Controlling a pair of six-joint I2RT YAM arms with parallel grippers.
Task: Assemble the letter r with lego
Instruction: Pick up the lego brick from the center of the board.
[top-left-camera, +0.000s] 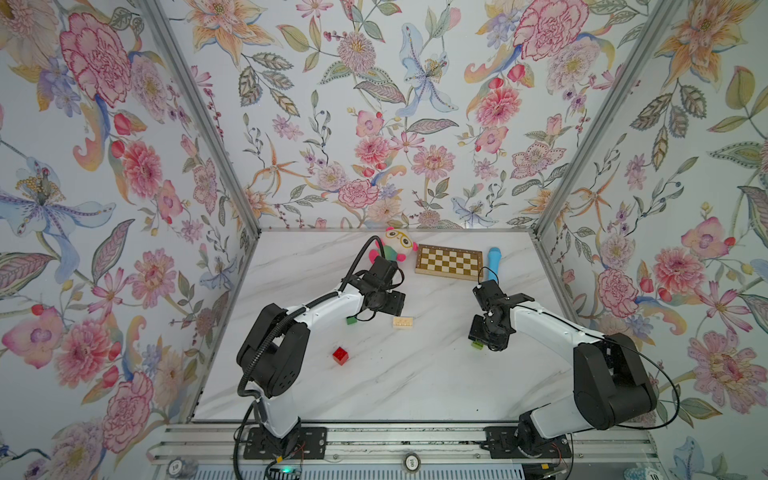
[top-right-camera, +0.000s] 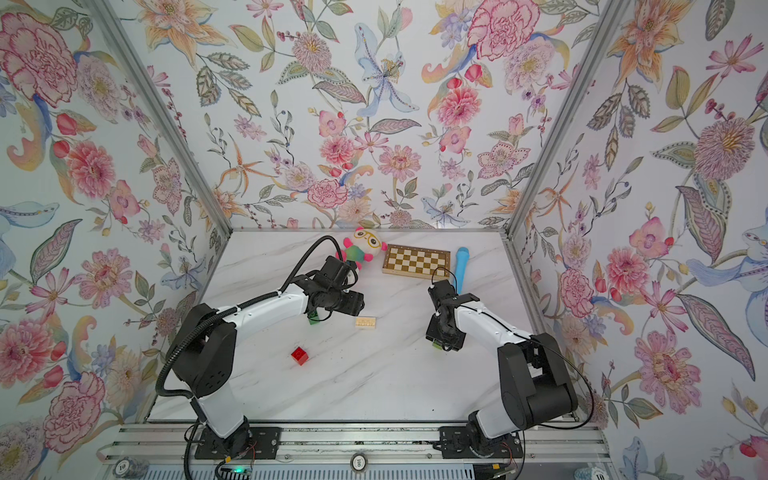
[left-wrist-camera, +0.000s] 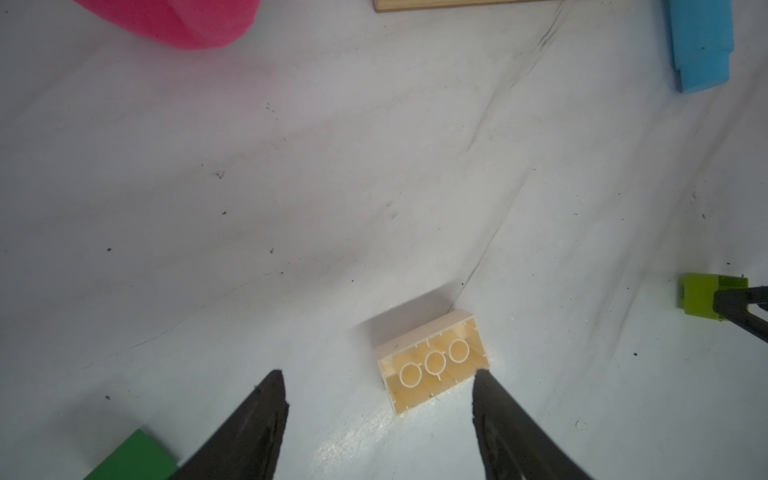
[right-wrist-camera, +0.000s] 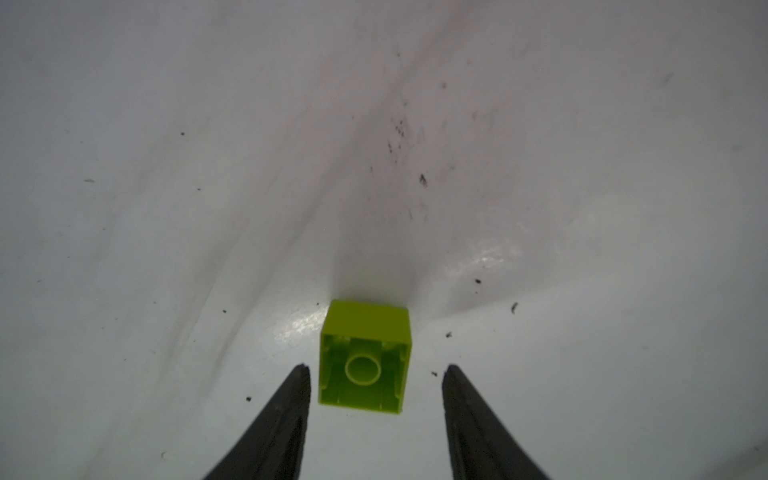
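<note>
Two tipped bricks show hollow undersides: cream brick (left-wrist-camera: 432, 361) between parted left fingers (left-wrist-camera: 257, 428), lime brick (right-wrist-camera: 365, 357) between parted right fingers (right-wrist-camera: 282, 419).

Out along the far edge of the white marble table (top-left-camera: 415, 386) three bystanders line up. On the left lies a plush toy (top-left-camera: 395, 245), cream face with yellow glasses, pink and green body. Just right of its head sits the chessboard (top-left-camera: 449, 261), lying flat, brown and cream squares in a wooden frame. Right of that, just beside the board's end, a blue stick-shaped toy (top-left-camera: 493, 262) lies pointing from far to near. Both top views show all three. Floral wallpaper (top-left-camera: 374, 104) covers the walls on three sides. At the near edge runs a metal rail (top-left-camera: 374, 444), carrying a round token (top-left-camera: 412, 461) marked 100.
</note>
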